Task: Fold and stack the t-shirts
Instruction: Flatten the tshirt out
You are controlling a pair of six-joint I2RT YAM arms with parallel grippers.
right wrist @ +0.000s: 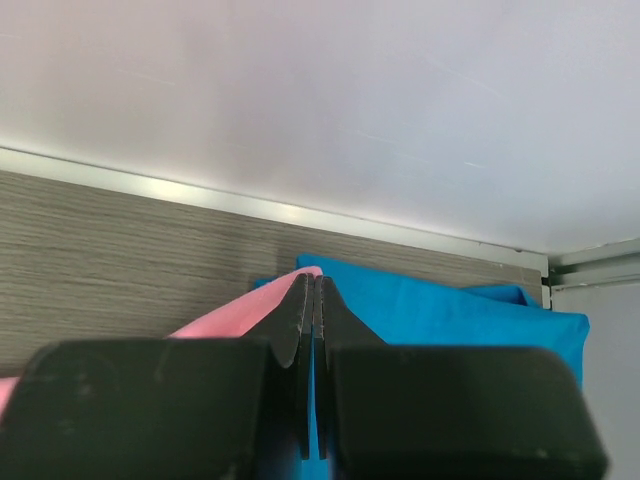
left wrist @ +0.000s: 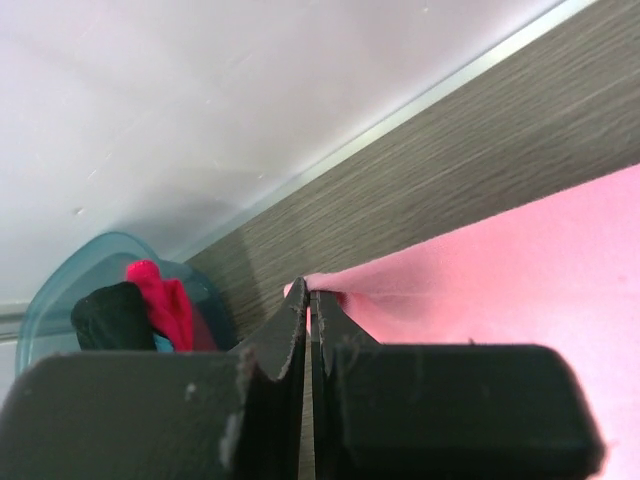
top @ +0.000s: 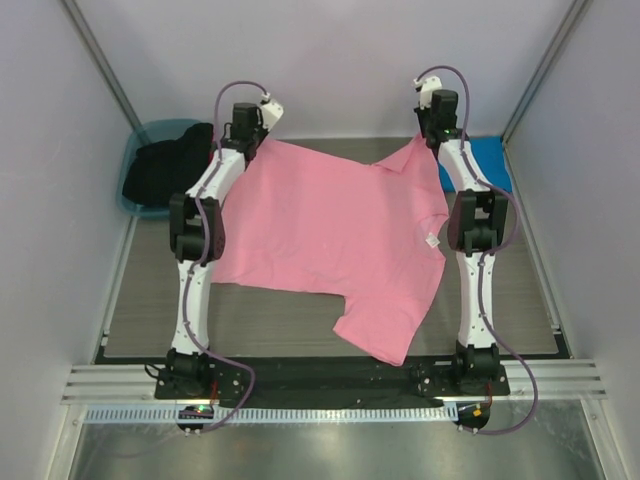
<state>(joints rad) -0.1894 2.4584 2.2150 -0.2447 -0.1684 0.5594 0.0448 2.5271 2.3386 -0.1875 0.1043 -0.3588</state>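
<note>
The pink t-shirt lies spread across the middle of the table, its lower part hanging toward the near edge. My left gripper is shut on the pink t-shirt's far left corner. My right gripper is shut on the pink t-shirt's far right corner. The blue t-shirt lies folded at the far right, just behind the right gripper; it also shows in the right wrist view.
A teal plastic tub stands at the far left, holding dark cloth; in the left wrist view it also holds red cloth. White walls close in the back and sides.
</note>
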